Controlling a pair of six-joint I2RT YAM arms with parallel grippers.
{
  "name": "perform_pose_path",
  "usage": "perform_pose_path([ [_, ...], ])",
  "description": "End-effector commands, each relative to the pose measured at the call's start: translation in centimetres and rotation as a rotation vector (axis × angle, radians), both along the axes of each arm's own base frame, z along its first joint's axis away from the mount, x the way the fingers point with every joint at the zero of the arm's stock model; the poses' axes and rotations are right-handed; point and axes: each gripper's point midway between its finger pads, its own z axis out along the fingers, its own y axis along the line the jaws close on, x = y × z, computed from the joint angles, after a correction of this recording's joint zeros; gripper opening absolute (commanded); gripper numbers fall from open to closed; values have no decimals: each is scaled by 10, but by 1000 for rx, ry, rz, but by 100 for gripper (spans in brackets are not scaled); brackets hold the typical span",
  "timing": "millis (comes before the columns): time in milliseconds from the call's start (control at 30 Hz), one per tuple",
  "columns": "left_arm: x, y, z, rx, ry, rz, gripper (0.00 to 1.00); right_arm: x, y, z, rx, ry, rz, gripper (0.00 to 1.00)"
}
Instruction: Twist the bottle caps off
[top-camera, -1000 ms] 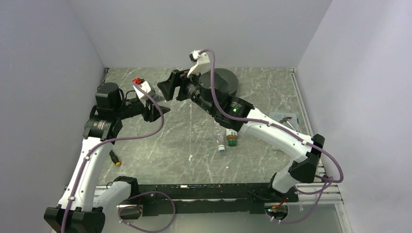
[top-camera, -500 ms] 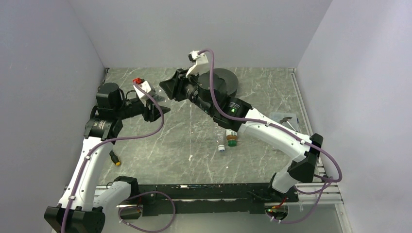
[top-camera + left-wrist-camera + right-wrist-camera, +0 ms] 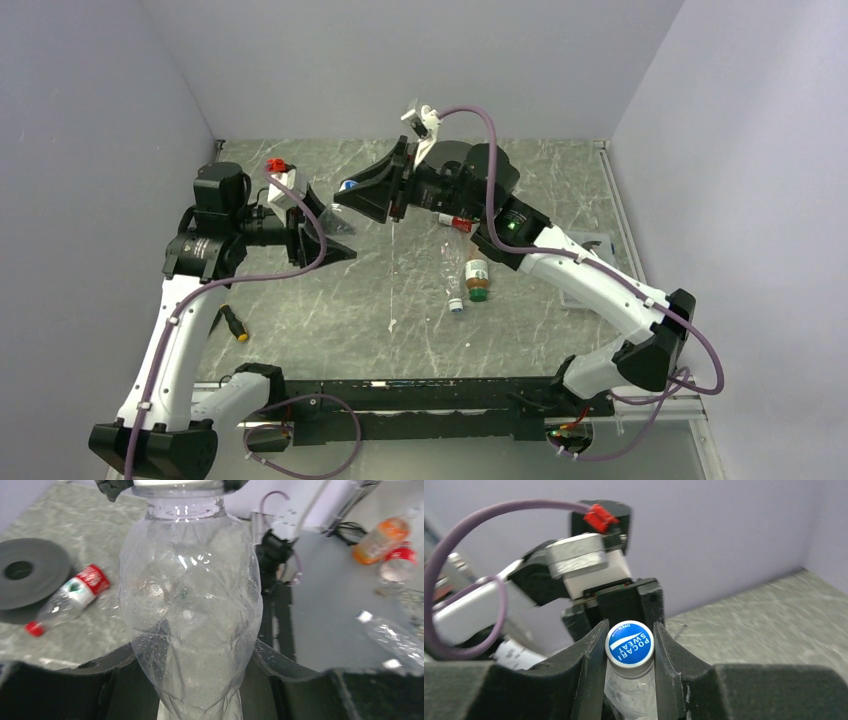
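A plain clear bottle [image 3: 190, 605] is held in the air over the left half of the table, with my left gripper [image 3: 192, 680] shut on its lower body. My right gripper [image 3: 629, 630] is shut on its blue-and-white cap [image 3: 629, 644], one finger on each side. From above, the two grippers [image 3: 335, 228] [image 3: 352, 196] meet tip to tip. On the table lie a red-label bottle [image 3: 455, 222], an amber-brown bottle [image 3: 477, 280] with a green cap, and another clear bottle [image 3: 452, 285].
A black round disc [image 3: 475, 170] sits at the back centre, right behind the right wrist. A small yellow-tipped tool [image 3: 235, 325] lies at the left. A clear flat container [image 3: 590, 245] is at the right edge. Grey walls close in the table.
My right gripper went from open to shut on the cap, and its wrist has turned and shifted right. The left arm has swung slightly, keeping hold of the bottle.
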Motion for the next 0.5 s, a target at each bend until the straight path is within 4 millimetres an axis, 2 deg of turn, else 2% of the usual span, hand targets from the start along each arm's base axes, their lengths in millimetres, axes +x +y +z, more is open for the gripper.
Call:
perform_pose_path([
  [0, -48, -6, 28, -93, 26, -219, 24, -71, -22, 30, 122, -157, 421, 0],
  [67, -48, -6, 30, -95, 32, -224, 24, -72, -26, 31, 125, -158, 426, 0],
  [133, -46, -6, 28, -89, 19, -212, 24, -64, -25, 31, 106, -154, 374, 0],
  [167, -43, -6, 27, -82, 13, -198, 23, -55, -24, 32, 100, -146, 317, 6],
  [267, -35, -6, 21, -59, -5, -152, 23, -18, -24, 32, 72, -89, 78, 62],
  [300, -28, -5, 18, -44, -16, -121, 23, -6, -27, 32, 70, -67, -10, 78],
  [367, -14, -2, 10, -7, -56, -49, 22, 14, -38, 33, 86, -26, -171, 95],
  [467, 9, 6, -1, 59, -140, 76, 23, 31, -51, 35, 114, 45, -366, 100],
])
